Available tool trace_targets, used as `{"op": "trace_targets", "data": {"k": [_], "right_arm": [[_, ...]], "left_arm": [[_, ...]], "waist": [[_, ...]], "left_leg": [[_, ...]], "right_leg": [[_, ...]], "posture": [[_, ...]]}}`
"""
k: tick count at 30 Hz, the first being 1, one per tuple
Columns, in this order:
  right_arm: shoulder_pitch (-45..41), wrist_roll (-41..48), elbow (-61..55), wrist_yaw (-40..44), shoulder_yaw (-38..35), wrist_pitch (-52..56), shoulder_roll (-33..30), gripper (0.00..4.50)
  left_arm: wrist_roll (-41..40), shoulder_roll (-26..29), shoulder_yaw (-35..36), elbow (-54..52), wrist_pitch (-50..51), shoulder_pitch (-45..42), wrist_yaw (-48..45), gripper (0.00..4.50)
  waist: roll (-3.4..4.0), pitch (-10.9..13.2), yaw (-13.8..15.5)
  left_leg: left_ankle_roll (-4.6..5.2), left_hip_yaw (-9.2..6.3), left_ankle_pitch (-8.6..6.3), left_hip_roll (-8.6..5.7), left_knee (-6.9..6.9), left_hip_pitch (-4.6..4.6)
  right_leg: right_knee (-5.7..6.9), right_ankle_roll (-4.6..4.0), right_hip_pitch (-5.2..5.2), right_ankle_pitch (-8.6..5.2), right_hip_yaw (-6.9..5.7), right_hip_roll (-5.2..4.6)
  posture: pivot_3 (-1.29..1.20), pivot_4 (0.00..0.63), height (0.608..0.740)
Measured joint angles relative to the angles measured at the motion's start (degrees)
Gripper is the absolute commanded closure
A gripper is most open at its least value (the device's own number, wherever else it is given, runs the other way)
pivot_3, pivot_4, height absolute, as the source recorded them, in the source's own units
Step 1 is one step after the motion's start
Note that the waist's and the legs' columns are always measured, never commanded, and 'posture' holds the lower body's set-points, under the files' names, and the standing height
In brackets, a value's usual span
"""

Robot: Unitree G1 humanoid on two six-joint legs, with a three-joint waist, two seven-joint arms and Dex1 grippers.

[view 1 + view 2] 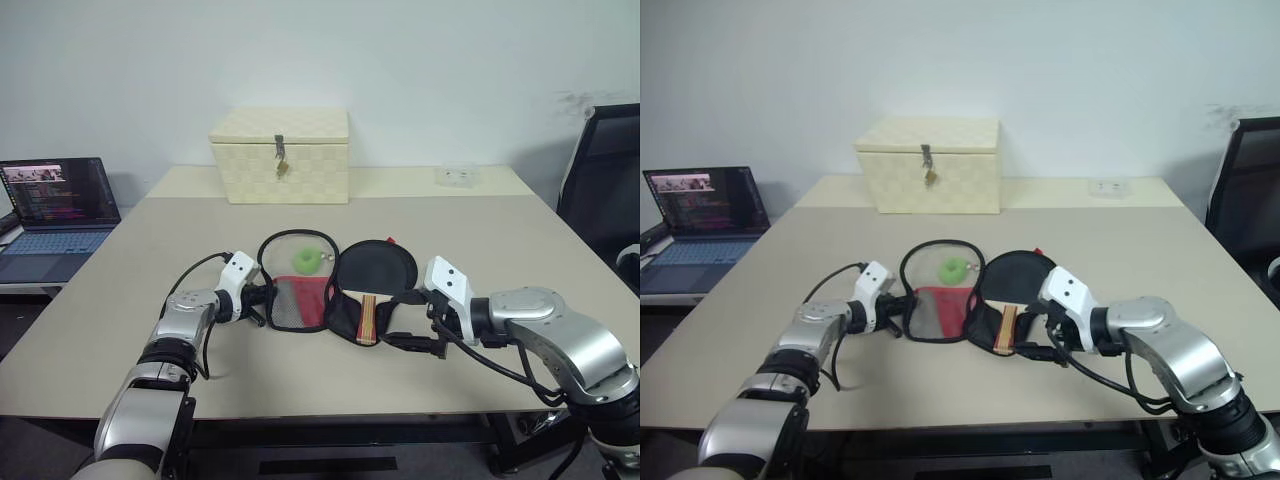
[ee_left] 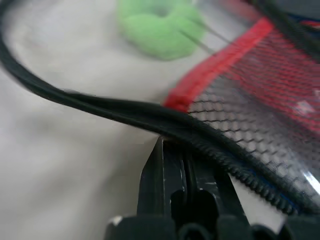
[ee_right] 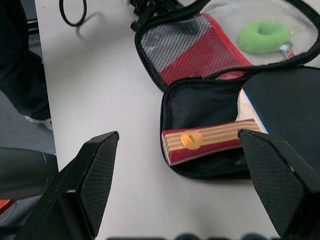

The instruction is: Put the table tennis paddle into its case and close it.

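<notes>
Both grippers were engaged: left gripper [image 1: 262, 296] fingers pinched the case [image 1: 300, 290] flap rim, right gripper [image 3: 180, 190] fingers gaped; fold the flap squarely over the table tennis paddle [image 1: 372, 275].

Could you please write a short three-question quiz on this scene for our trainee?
1. True or false: the paddle already lies inside the open case.
2. What does the left gripper pinch? A) the paddle's handle B) the case's rim C) the green ring
3. Which gripper stands open?

Key
1. True: its handle lies in the case's right half.
2. B: it is shut on the rim of the mesh half.
3. The right gripper, hovering over the handle, holding nothing.
</notes>
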Motion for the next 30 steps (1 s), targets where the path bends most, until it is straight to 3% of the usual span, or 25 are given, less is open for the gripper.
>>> {"op": "trace_targets", "data": {"k": [5, 11, 18, 26, 30], "right_arm": [[-0.77, 0.48, 0.08, -0.88, -0.99, -0.69, 0.78, 0.3], [-0.73, 1.39, 0.55, -0.55, -2.0, -0.72, -0.67, 0.3], [1.84, 3.05, 0.24, -0.95, -6.08, 0.5, -4.06, 0.3], [3.89, 4.22, -0.03, -3.52, -9.26, 2.88, -5.3, 0.3], [2.71, 4.75, 3.66, -8.34, -10.63, 5.91, -1.36, 0.3]], "left_arm": [[-0.13, -0.57, 0.47, 0.83, -0.18, -0.56, 0.0, 4.42], [-0.46, -8.07, -0.18, -1.93, -0.5, -6.39, -3.88, 4.42], [-0.42, -14.56, -3.85, -5.0, -1.75, -11.57, -10.29, 4.42], [0.13, -14.71, -4.92, -4.67, -2.89, -11.25, -12.01, 4.42], [-1.87, -11.3, -3.73, -7.52, -1.38, -7.15, -15.15, 4.42]], "waist": [[0.0, 0.0, 0.0], [-0.03, 0.0, 1.48], [-0.04, -0.01, 0.95], [-0.04, -0.01, -0.56], [-0.04, -0.01, -0.99]], "left_leg": [[0.0, -0.01, 0.0, 0.0, 0.01, -0.01], [0.0, -0.23, 0.0, -0.12, 0.13, -0.23], [0.01, -0.18, 0.0, -0.44, 0.04, -0.13], [0.01, -0.09, 0.0, -0.43, 0.03, -0.03], [0.01, -0.05, 0.01, -0.39, 0.01, 0.0]], "right_leg": [[0.0, 0.0, 0.0, 0.0, -0.01, 0.0], [-0.08, 0.08, 0.01, 0.04, -0.23, -0.07], [-0.07, 0.07, 0.02, 0.04, -0.11, -0.04], [0.0, 0.08, 0.02, 0.04, 0.02, -0.02], [0.02, 0.07, 0.02, 0.04, 0.06, -0.02]], "posture": [[0.0, 0.15, 0.74], [0.0, 0.15, 0.74], [0.0, 0.15, 0.74], [0.0, 0.15, 0.74], [0.0, 0.15, 0.74]]}}
